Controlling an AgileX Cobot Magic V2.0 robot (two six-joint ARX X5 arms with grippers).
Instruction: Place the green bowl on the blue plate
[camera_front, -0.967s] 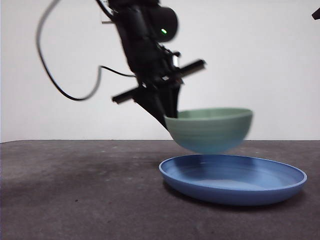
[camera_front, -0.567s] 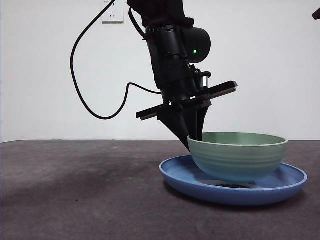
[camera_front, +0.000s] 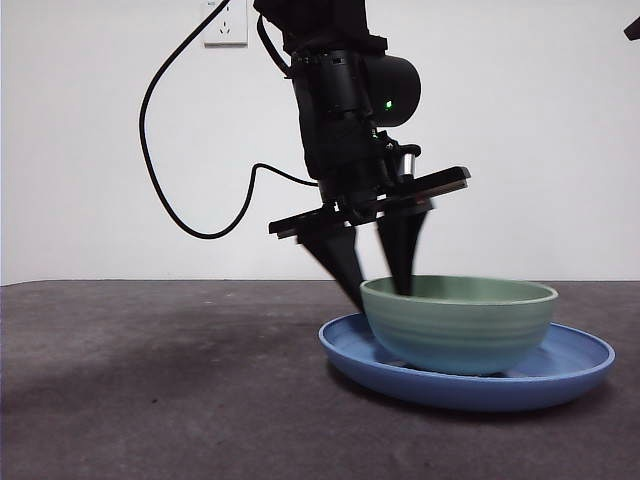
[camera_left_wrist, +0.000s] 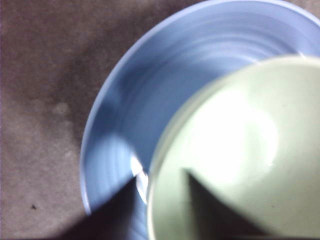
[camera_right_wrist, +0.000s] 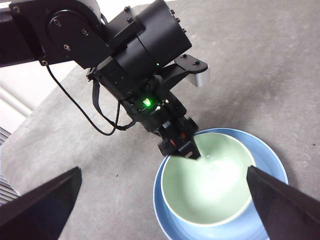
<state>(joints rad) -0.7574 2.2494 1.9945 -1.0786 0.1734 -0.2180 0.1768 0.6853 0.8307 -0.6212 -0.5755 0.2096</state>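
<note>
The green bowl (camera_front: 460, 325) sits upright in the blue plate (camera_front: 560, 375), toward the plate's left side. My left gripper (camera_front: 382, 290) comes down from above with its jaws open, one outside the bowl's left rim and one inside it. In the left wrist view the gripper (camera_left_wrist: 161, 175) straddles the rim of the bowl (camera_left_wrist: 250, 130), with the plate (camera_left_wrist: 150, 100) beneath. My right gripper (camera_right_wrist: 164, 172) is open and empty high above, looking down on the bowl (camera_right_wrist: 207, 180), the plate (camera_right_wrist: 272, 162) and the left gripper (camera_right_wrist: 180, 145). In the front view it is only a black tip (camera_front: 632, 28).
The dark grey table (camera_front: 150, 380) runs wide to the left of the plate. A black cable (camera_front: 160, 180) loops from the left arm in front of the white wall, below a wall socket (camera_front: 226, 25).
The bowl came down from the air onto the plate and shifted slightly left. The left gripper's jaws, earlier pinched on the rim, have spread apart and let it go.
</note>
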